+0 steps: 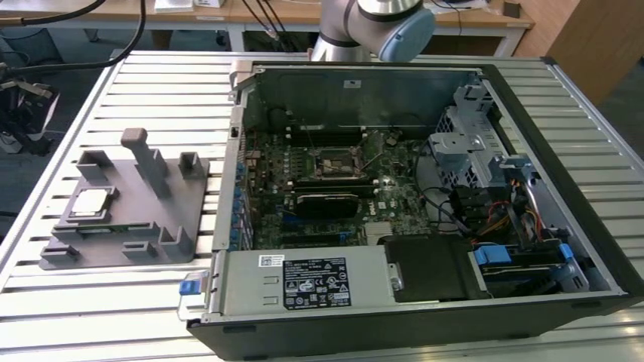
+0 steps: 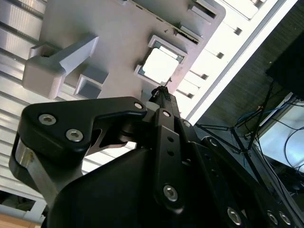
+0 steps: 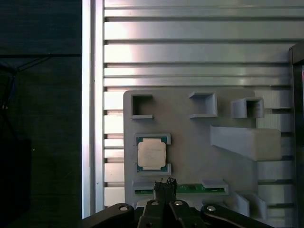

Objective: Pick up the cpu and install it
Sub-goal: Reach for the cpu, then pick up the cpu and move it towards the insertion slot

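On the exterior view's left of the slatted table (image 1: 131, 75), a grey tray (image 1: 151, 226) with upright posts, holding the cpu (image 1: 90, 202) flat in a square pocket. Just right of it, an open computer case (image 1: 563, 173). Seen in the first wrist view, claw (image 3: 165, 182) pinched together, empty, hovering over the tray beside the cpu, not touching it. Arm (image 1: 378, 23) rising at the table's far side.
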Available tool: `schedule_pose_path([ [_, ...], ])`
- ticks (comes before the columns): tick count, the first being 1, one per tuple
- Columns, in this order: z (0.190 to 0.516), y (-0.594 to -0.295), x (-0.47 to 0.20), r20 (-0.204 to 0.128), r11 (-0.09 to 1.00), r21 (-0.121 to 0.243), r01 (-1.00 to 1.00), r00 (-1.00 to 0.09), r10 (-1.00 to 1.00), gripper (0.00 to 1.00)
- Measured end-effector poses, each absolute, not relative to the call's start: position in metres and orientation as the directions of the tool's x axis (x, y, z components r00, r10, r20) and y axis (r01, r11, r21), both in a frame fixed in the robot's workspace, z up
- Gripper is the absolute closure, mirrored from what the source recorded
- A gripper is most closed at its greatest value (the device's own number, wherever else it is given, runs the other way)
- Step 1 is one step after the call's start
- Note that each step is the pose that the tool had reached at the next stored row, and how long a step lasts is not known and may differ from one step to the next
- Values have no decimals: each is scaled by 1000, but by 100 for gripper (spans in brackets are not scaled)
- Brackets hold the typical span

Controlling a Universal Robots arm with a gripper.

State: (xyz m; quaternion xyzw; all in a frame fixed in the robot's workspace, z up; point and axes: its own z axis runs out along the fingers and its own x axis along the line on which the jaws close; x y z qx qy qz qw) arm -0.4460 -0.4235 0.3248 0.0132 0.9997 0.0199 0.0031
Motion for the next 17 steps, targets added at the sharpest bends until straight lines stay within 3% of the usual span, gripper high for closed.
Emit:
schedule_pose_path([
  [17,319,-423,-447,-2,999,34,26,-1000,26,89],
])
